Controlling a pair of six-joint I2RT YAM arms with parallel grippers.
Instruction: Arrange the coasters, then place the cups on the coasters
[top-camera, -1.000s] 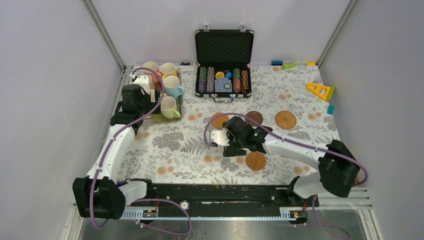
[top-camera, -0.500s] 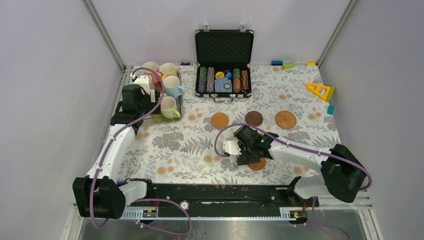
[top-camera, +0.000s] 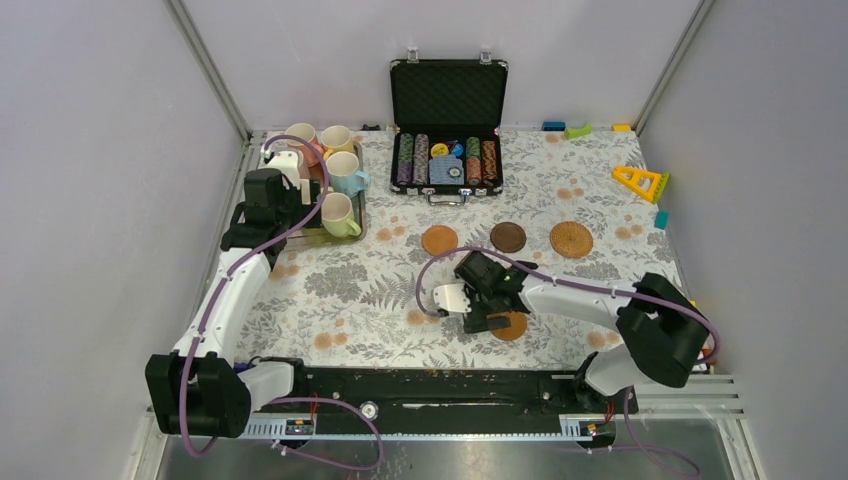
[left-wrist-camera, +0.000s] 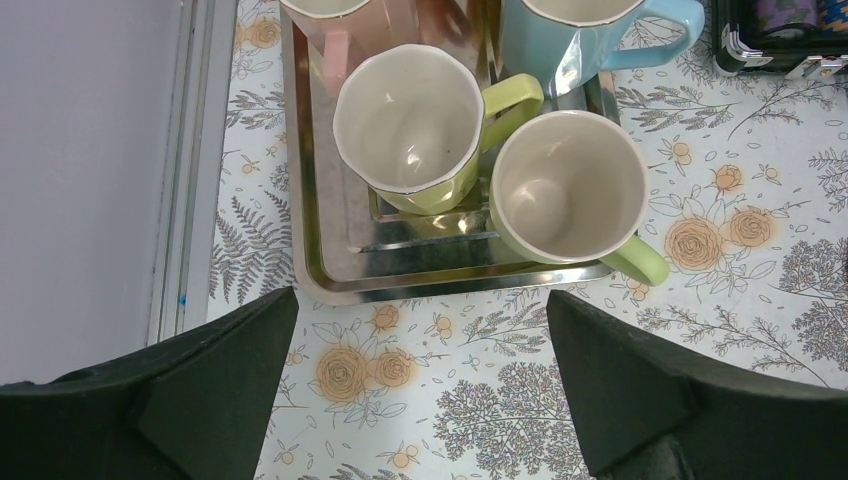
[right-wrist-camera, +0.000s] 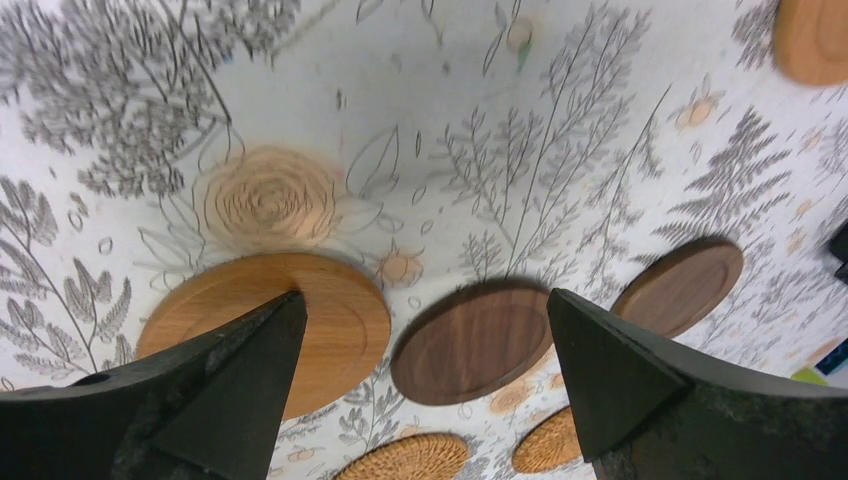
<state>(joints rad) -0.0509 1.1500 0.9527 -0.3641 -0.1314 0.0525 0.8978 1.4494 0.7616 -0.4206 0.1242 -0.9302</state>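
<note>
The left end effector (left-wrist-camera: 420, 300) hangs released at the upper left of the overhead view, fingers wide apart and empty, over the near rim of the metal tray (left-wrist-camera: 450, 283). The cups (left-wrist-camera: 565, 190) stand inside that tray. The right end effector (right-wrist-camera: 425, 295), also spread and empty, sits low over the table (right-wrist-camera: 560, 120) at lower centre, above a light wood coaster (right-wrist-camera: 335, 315) beside a dark wood coaster (right-wrist-camera: 470, 345). Three other coasters (top-camera: 508, 237) lie in a row above it.

On the counter (top-camera: 350, 290), a tray (left-wrist-camera: 340, 250) holding cups (left-wrist-camera: 568, 190) sits at the far left. An open case (top-camera: 447, 95) stands at the far middle. In front of it, slightly right, three coasters (top-camera: 508, 237) lie in a row, and a fourth coaster (top-camera: 514, 327) lies nearer, before them.
</note>
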